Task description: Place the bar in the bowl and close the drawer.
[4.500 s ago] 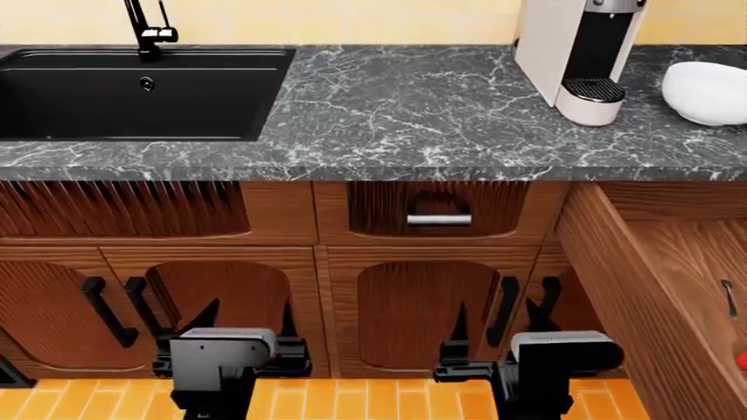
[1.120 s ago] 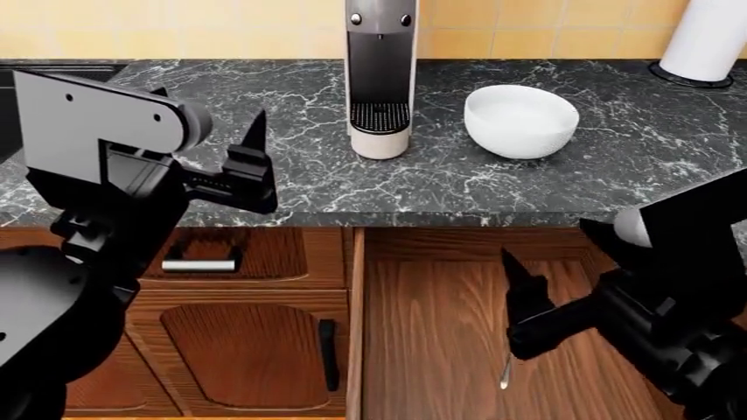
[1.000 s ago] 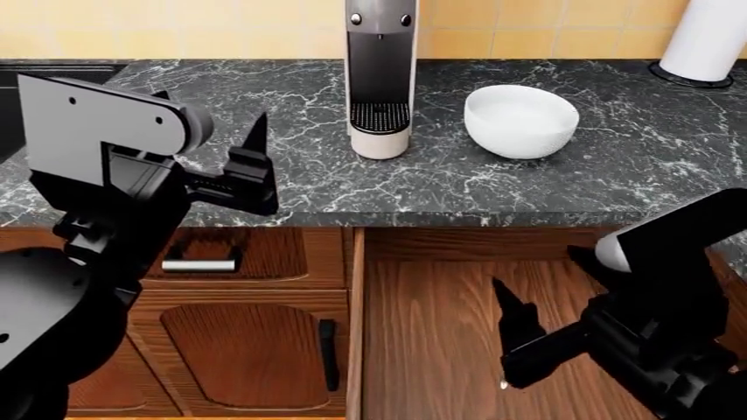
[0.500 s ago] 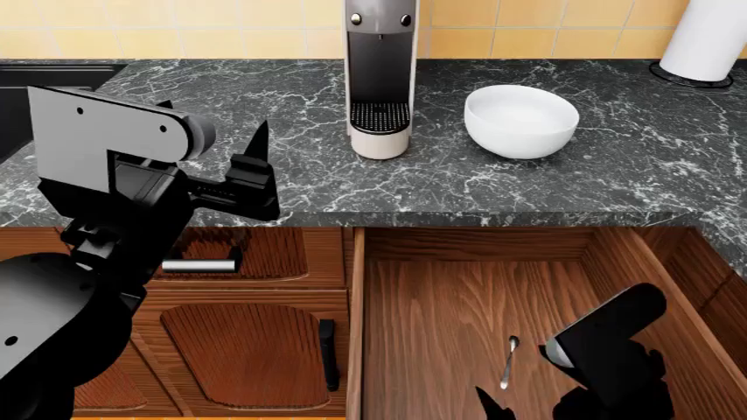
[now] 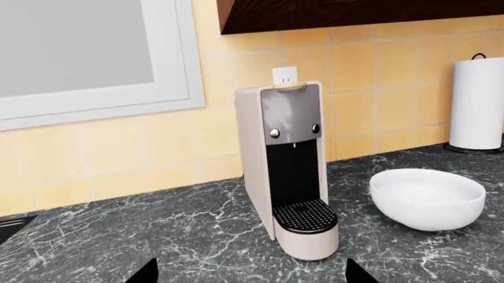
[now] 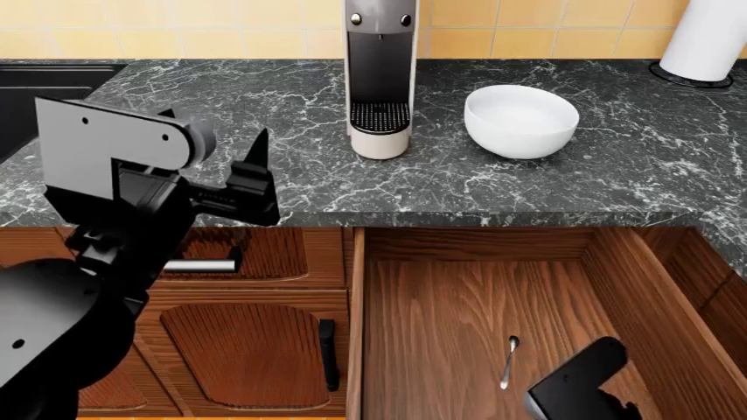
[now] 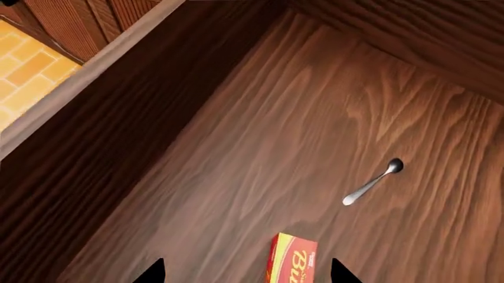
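Note:
The bar (image 7: 291,260), red and yellow with lettering, lies flat on the floor of the open drawer (image 7: 236,153). My right gripper (image 7: 245,275) hangs open just above it, and the bar lies between the fingertips, nearer one of them. In the head view the drawer (image 6: 443,297) stands pulled out below the counter. The right arm (image 6: 578,395) shows there, low inside the drawer, and the bar is hidden. The white bowl (image 6: 520,120) sits on the counter beside the coffee machine (image 6: 380,79). My left gripper (image 6: 251,173) is open over the counter's front edge, holding nothing, and its wrist view faces the coffee machine.
A small metal spoon (image 7: 372,183) lies on the drawer floor beyond the bar; it also shows as the spoon (image 6: 509,361) in the head view. A paper-towel roll (image 6: 708,39) stands at the back right. A smaller silver-handled drawer (image 6: 201,263) sits under my left arm.
My right arm has sunk down into the drawer toward the front, uncovering the spoon and the drawer floor in the head view. The left arm has barely moved.

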You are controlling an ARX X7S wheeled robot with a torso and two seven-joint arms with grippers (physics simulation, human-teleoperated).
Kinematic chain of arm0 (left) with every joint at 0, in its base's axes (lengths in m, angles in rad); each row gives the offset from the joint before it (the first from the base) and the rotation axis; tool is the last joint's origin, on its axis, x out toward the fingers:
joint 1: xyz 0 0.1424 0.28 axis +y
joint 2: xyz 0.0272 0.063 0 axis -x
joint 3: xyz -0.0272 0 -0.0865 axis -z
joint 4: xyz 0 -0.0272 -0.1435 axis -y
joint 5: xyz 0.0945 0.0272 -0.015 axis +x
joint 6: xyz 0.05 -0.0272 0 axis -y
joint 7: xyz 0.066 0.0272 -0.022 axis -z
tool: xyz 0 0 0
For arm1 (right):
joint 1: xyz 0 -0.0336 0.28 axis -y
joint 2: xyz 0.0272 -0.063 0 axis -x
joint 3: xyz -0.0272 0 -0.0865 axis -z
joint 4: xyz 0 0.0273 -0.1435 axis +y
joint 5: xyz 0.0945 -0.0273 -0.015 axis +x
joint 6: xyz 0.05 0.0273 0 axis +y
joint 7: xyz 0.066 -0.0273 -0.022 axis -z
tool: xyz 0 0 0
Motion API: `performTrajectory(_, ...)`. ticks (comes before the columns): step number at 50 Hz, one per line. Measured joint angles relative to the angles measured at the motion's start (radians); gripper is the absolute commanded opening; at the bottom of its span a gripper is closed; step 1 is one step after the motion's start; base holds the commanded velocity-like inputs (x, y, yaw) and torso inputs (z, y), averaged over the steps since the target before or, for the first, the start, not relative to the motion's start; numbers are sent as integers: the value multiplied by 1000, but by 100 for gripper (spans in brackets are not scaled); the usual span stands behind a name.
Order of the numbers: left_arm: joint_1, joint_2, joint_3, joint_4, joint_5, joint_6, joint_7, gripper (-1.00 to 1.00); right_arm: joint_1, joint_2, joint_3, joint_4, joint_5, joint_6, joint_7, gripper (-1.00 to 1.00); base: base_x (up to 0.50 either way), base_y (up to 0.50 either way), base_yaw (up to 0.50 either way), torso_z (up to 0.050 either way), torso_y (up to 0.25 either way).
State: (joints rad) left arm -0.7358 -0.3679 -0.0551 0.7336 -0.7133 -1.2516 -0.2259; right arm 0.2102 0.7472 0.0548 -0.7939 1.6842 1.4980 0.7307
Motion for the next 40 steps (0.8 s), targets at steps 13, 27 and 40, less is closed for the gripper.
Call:
performTrajectory(13,17,-7,4,-7,1,21,-1,100,-66,5,-12,11,-110,-31,-76,100,0,0,0,0,0)
performTrajectory(27,24,-10,16,-14,1,36,-5,100,-122,11,-32,72,-276,-96,-189,100,0,0,0,0,0)
performTrajectory(40,26,-13,26,-19,-2,42,-10,100,-131,0,-95,158,-415,-158,-274,100,0,0,0,0,0)
